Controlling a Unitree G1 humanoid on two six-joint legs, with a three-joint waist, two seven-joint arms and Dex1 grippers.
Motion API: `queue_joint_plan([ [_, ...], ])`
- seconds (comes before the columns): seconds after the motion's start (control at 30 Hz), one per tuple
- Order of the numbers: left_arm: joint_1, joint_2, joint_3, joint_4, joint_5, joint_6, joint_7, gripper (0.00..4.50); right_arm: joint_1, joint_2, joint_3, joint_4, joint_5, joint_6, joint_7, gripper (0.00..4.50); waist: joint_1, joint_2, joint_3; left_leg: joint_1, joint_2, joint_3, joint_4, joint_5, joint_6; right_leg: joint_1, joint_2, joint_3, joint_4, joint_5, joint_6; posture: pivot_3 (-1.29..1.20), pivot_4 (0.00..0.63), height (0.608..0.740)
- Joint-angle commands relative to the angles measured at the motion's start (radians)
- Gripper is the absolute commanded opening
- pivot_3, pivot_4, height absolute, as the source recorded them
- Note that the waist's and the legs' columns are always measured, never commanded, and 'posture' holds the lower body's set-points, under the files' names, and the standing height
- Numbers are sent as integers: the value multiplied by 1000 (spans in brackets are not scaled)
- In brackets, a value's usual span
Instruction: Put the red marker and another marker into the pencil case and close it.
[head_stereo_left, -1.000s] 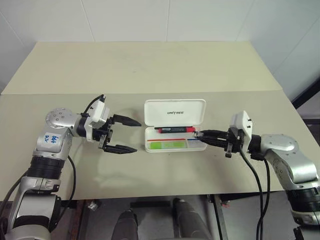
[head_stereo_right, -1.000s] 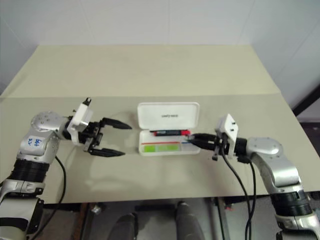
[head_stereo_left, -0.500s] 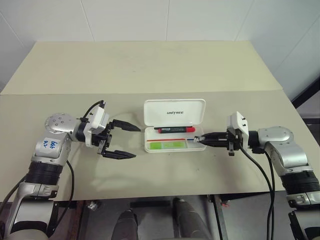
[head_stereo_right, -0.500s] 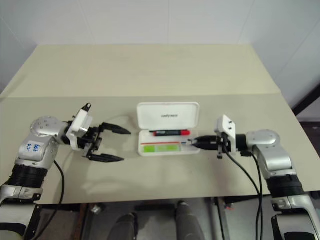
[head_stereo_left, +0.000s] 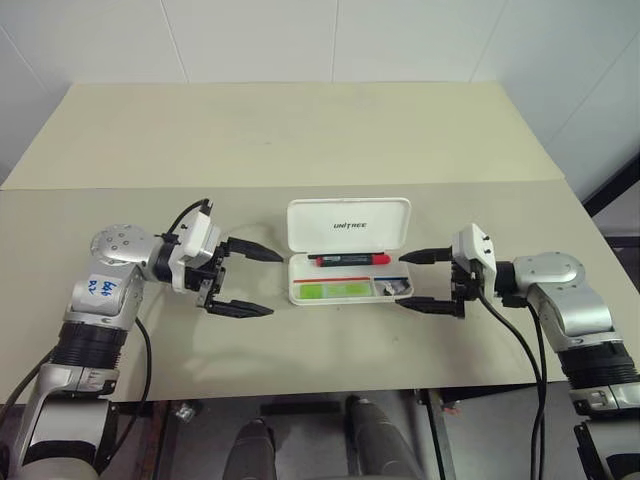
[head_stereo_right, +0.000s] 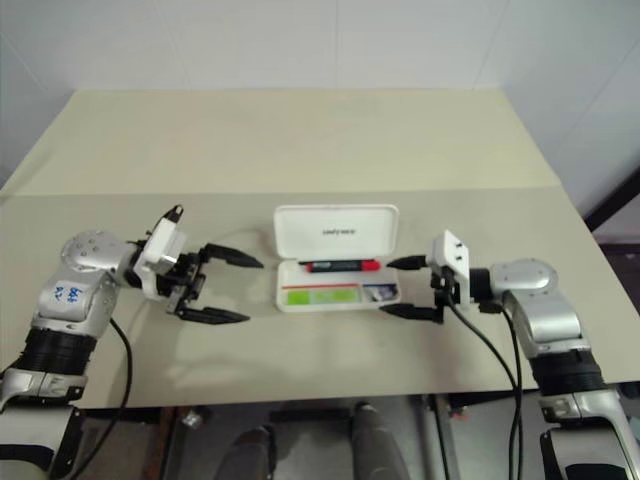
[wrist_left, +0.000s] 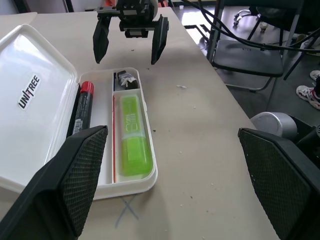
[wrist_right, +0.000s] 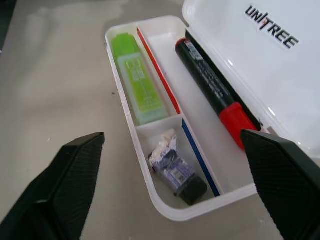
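1. the right end effector (head_stereo_left: 419, 279), pinched shut a second ago with its tips at the right end of the pencil case (head_stereo_left: 349, 251), now stands with its two fingers spread wide.
2. its tips have drawn back a little and now sit just beside the case's right end, not over it.
3. a small dark object (wrist_right: 178, 175) now lies uncovered in the case's small right-end compartment.

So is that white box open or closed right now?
Open. The pencil case has its lid tipped back, showing the red marker and green marker inside.
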Motion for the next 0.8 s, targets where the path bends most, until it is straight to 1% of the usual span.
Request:
queue_joint_plan([
  [0.03,-38,-7,23,20,0,-19,1,4500,41,-14,-108,-134,153,69,33,4468,1,0,0,0,0,0,0,0,0,0,0,0,0,0,0,0,150,740],
  [0.17,-68,-24,33,70,14,-46,21,4500,102,-13,-187,-228,284,151,34,4468,3,0,0,0,0,0,0,0,0,0,0,0,1,0,1,0,150,740],
  [0.27,-106,-44,47,129,17,-71,37,4500,131,-19,-214,-246,286,148,18,4468,4,0,0,0,0,0,0,0,0,0,0,0,1,0,0,0,150,740],
  [0.37,-155,-61,47,206,33,-101,47,3907,139,-19,-228,-250,273,136,-4,4500,3,0,0,0,0,0,1,0,0,0,0,0,0,0,0,0,150,740],
  [0.6,-266,-100,54,334,37,-152,10,1506,164,-17,-251,-280,277,130,-33,4500,2,0,0,0,0,0,0,0,0,0,0,0,1,1,1,0,150,740],
  [0.73,-347,-117,67,439,41,-196,-10,153,182,-18,-270,-299,292,136,-40,4500,3,0,0,-1,0,0,0,0,0,0,0,0,0,1,3,0,150,740],
  [0.77,-367,-121,72,465,41,-206,-11,37,184,-18,-275,-299,296,136,-39,4500,4,0,0,-1,0,0,0,0,0,0,0,0,0,1,3,0,150,740],
  [0.8,-394,-125,79,502,44,-221,-11,37,183,-17,-280,-298,301,134,-37,4500,3,0,0,-1,0,0,0,0,0,0,0,0,0,1,3,0,150,740],
])
